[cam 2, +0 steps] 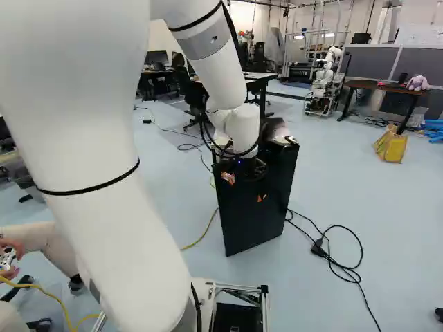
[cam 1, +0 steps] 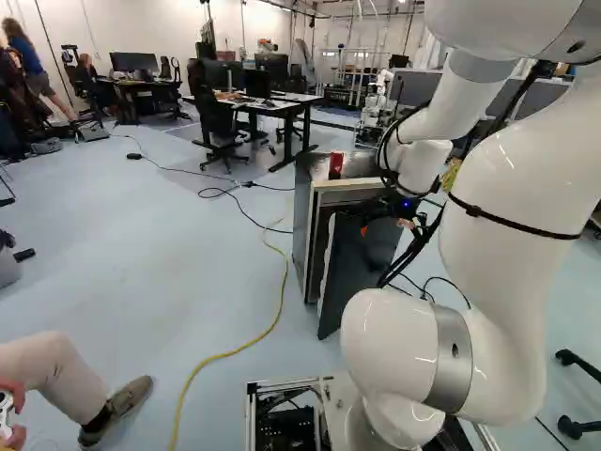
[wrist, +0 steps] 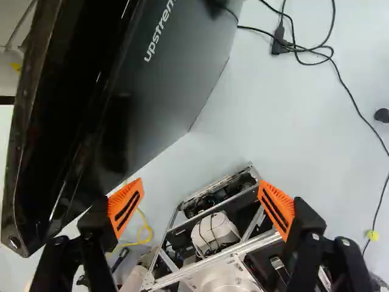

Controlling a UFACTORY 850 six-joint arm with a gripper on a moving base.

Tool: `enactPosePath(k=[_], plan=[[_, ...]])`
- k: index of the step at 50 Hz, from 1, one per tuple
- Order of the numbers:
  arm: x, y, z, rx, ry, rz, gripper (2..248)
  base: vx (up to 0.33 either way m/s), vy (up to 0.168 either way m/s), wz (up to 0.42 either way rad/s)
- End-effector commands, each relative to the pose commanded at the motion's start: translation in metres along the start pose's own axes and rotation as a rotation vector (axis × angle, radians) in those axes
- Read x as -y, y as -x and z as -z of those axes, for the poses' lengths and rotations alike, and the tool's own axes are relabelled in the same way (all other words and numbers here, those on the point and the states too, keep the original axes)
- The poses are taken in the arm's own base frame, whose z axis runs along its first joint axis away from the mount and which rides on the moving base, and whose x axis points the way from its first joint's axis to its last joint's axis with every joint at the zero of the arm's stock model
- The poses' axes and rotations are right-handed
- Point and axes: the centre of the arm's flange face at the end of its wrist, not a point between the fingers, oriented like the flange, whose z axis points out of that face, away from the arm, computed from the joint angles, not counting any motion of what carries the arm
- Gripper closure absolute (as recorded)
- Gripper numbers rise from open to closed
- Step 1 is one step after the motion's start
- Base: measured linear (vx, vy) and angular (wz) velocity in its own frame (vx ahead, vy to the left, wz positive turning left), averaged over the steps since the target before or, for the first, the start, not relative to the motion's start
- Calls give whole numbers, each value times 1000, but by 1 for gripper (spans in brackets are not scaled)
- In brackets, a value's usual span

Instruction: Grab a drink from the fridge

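Smooth pale floor [cam 1: 188, 272] under our boxy fridge [cam 1: 302, 221], flat dark door [cam 2: 252, 221] ajar, red item [cam 1: 335, 164] atop; we've pincer [cam 2: 245, 187] wide apart nr door.

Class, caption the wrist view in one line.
Open gripper beside the dark fridge, a black cable looping across the floor.

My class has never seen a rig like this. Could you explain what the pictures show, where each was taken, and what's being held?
This is a white robot arm on a moving base, ending in a black gripper with orange pads. Two pictures look ahead from the base, behind the arm, to its left and right; the third looks along the gripper from the wrist. They show one fridge, its dark door ajar. On top stands something red, possibly a drink can. The gripper is open beside the door, holding nothing.
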Motion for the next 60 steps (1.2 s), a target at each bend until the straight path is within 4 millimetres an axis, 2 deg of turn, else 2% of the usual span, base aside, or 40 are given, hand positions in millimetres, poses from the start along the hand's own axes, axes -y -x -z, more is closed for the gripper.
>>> enactPosePath(k=[60], plan=[[31, -2, -1, -121, -13, 72, 3, 0, 0, 0]])
